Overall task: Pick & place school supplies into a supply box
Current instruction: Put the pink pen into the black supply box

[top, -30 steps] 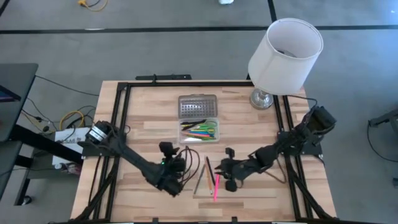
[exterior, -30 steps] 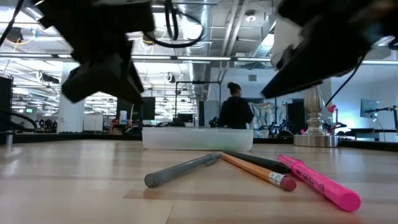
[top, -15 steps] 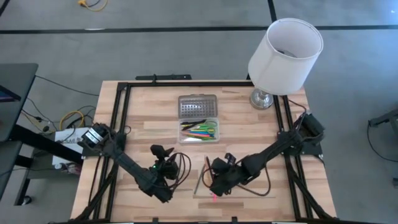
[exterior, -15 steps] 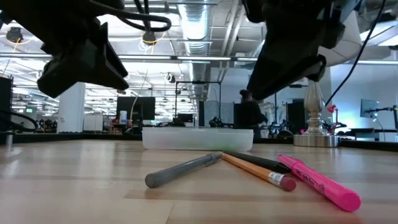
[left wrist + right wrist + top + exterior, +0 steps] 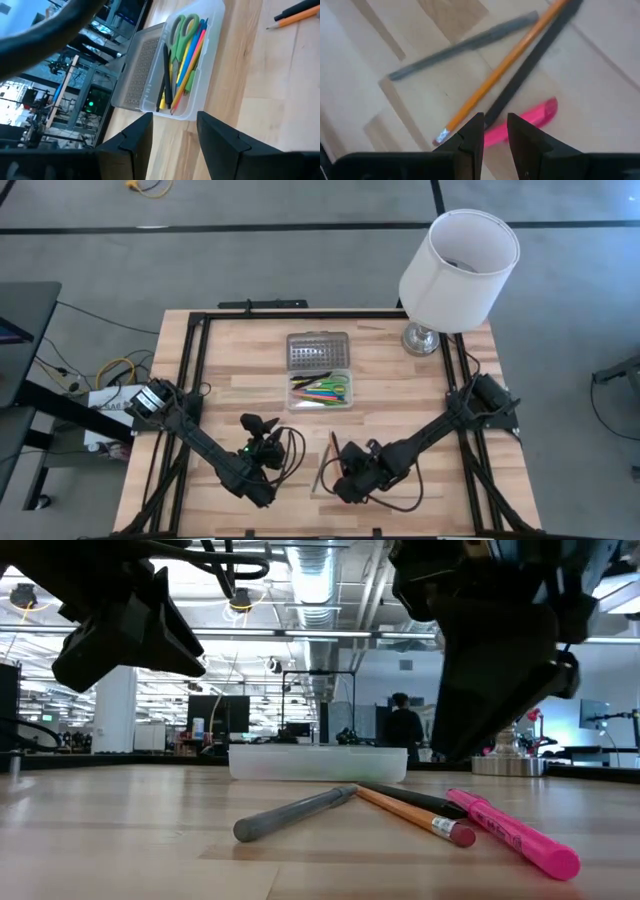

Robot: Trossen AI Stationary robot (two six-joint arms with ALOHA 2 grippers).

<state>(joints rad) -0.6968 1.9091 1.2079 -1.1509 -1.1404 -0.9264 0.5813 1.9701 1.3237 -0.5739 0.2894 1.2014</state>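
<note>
The supply box point(image 5: 319, 391), a clear tray with its grey ribbed lid point(image 5: 318, 351) lying open behind it, holds several coloured pens and green-handled scissors point(image 5: 181, 27). Nearer the front edge, a grey pen point(image 5: 465, 44), an orange pencil point(image 5: 506, 64), a black pen point(image 5: 536, 66) and a pink highlighter point(image 5: 522, 126) lie flat on the table. My right gripper point(image 5: 495, 131) hangs above them, open by a narrow gap and pointing steeply down with nothing between its fingers. My left gripper point(image 5: 172, 134) is open, left of the loose pens, facing the box.
A white-shaded lamp point(image 5: 458, 265) stands at the table's far right corner. A black frame point(image 5: 196, 370) runs along the table's edges. Bare wood point(image 5: 400, 400) lies between the box and the right arm. A person point(image 5: 403, 728) stands in the room beyond the table.
My right gripper has moved down and a little toward the table's near edge, still over the loose pens, tipping from nearly level to steeply downward and rolling about its axis. My left gripper has drawn back a little toward the table's left edge. The pens have not moved.
</note>
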